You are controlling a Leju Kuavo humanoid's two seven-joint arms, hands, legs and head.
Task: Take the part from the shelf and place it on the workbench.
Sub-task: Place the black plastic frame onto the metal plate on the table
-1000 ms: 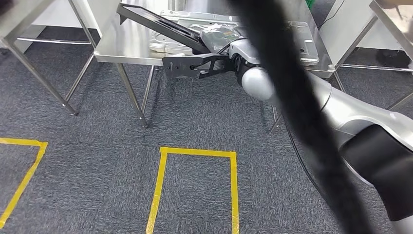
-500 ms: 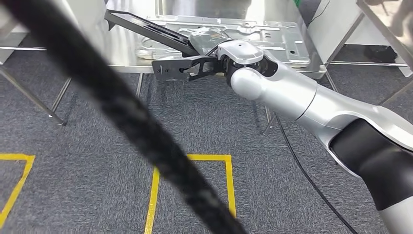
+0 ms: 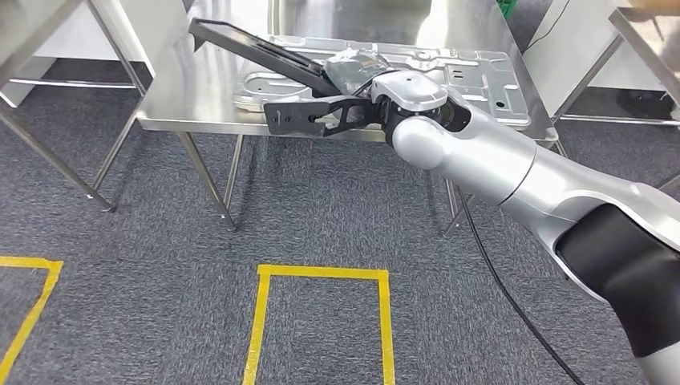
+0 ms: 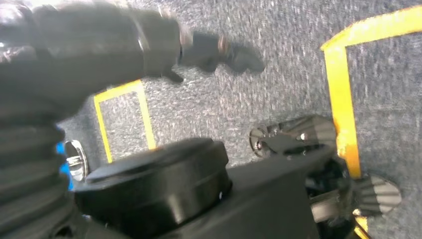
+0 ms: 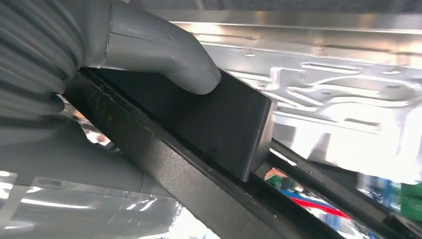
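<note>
The part (image 3: 257, 50) is a long flat black panel. My right hand (image 3: 357, 70) grips it at one end and holds it tilted above the steel workbench (image 3: 188, 100). Its free end points to the far left over the bench top. In the right wrist view my grey thumb (image 5: 164, 57) presses on the black part (image 5: 224, 124), with the bench's shiny top behind it. My left hand (image 4: 199, 50) hangs over the carpet beside yellow tape, its dark fingers blurred.
A stamped silver metal plate (image 3: 473, 68) lies on the workbench under and beyond my right hand. Other steel tables stand at the left (image 3: 40, 32) and right (image 3: 641, 32). Yellow tape (image 3: 321, 273) marks a box on the grey carpet, and a black cable (image 3: 497, 273) trails across it.
The camera has shifted, so the whole picture moved. A thick black cable that swung across the view earlier is gone. My right hand still holds the part over the bench.
</note>
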